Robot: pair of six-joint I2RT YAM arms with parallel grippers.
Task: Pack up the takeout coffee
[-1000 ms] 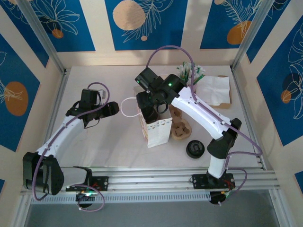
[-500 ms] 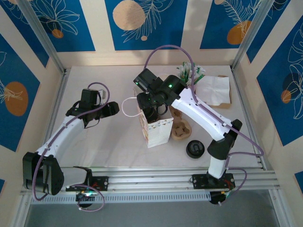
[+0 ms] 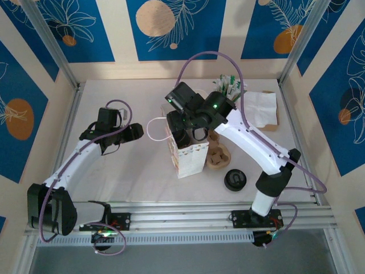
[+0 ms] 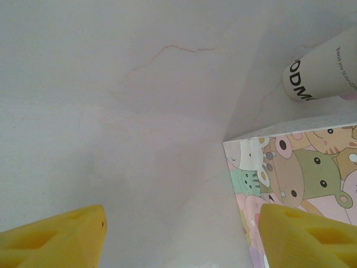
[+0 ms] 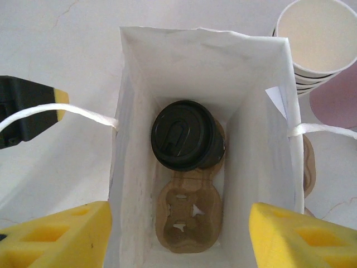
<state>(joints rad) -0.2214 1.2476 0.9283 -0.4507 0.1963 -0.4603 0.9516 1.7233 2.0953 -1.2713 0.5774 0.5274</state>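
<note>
While the right jaws hang spread wide above the open mouth of the gift bag (image 5: 167,61), gripping nothing, the takeout coffee (image 5: 183,135) stands upright inside that bag, black lid up, on a brown cardboard carrier (image 5: 184,220) at the bottom. A white cord handle (image 5: 83,114) runs off the bag's left wall. Just beside the right wall stands a stack of lidless paper cups (image 5: 315,33). The left jaws are likewise released and hold nothing, poised over the bare surface (image 4: 111,111) beside the bag's cartoon-printed side. A loose black lid (image 3: 234,180) lies on the surface nearer the arm bases.
</note>
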